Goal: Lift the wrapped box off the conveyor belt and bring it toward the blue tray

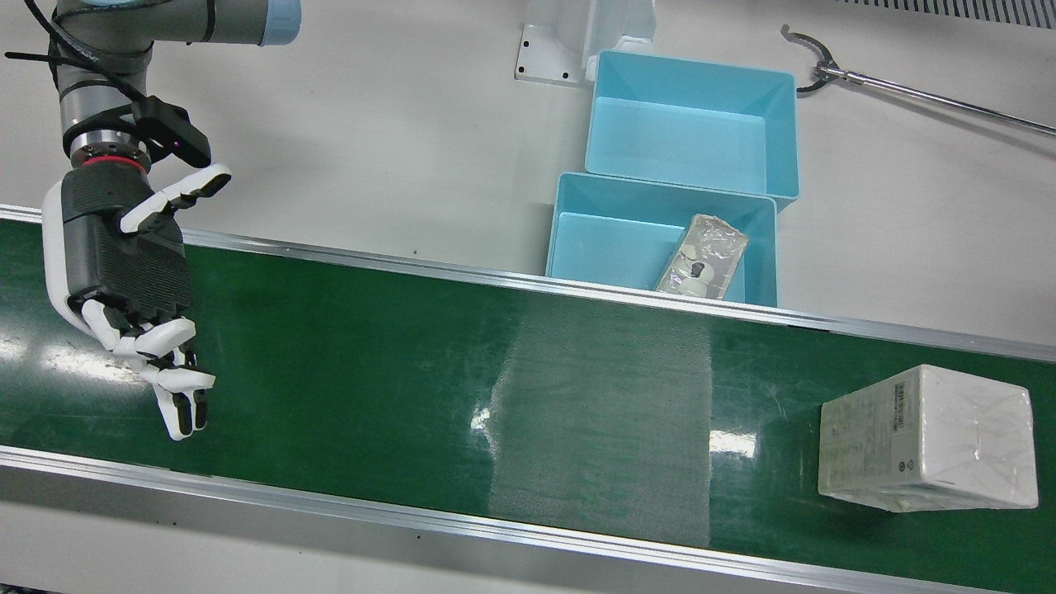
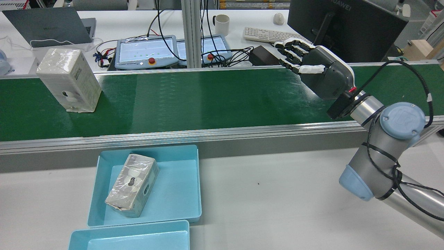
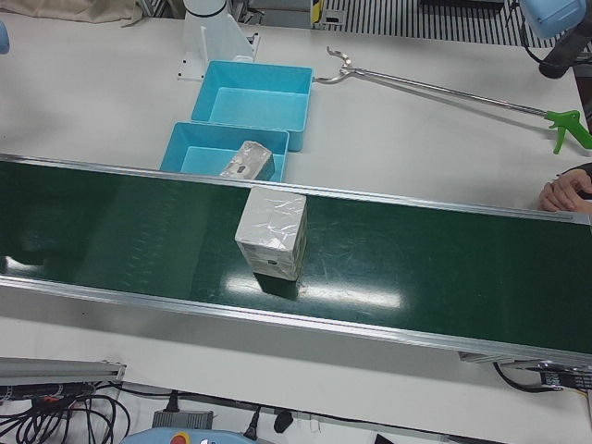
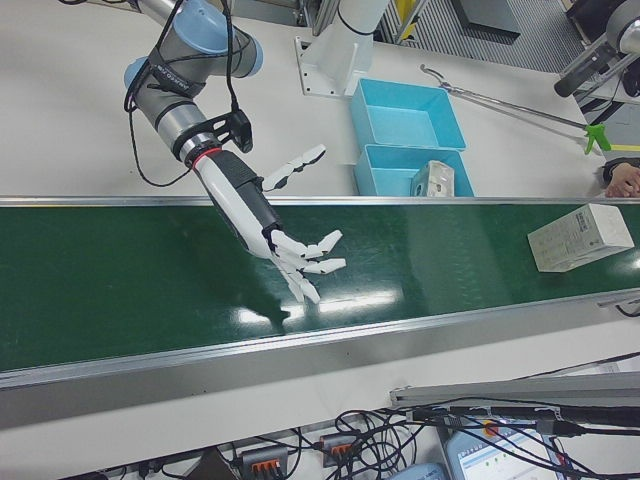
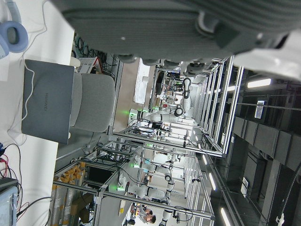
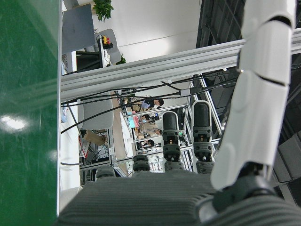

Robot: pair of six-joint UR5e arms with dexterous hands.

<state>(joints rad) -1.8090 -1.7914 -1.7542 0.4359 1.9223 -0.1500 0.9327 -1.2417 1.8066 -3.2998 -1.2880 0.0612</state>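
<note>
Reading the rear view left to right. The wrapped box stands upright on the conveyor belt at about 9 o'clock, untouched, nothing near it. At 7 o'clock, just off the belt's near rail, sits the blue tray, already holding another wrapped packet lying tilted. A second blue tray butts against it toward 6 o'clock.

My right hand hangs over the belt at 2 o'clock, fingers spread apart, holding nothing, well apart from the box. My left hand does not show from outside in any view; its own camera points off into the room with only the palm edge in frame, so I cannot tell how its fingers stand.

Judgement: the pick is not started. Reach, grasp, lift and carry are all left. The box is at the far end of the belt from my free hand.

Surface: green belt, glossy with glare patches and a paler woven band across it; white table beyond. Room: laptop, two teach pendants, mug, keyboard and monitor behind the belt. A reach-grabber tool lies on the table, and a person's hand rests at the edge.
</note>
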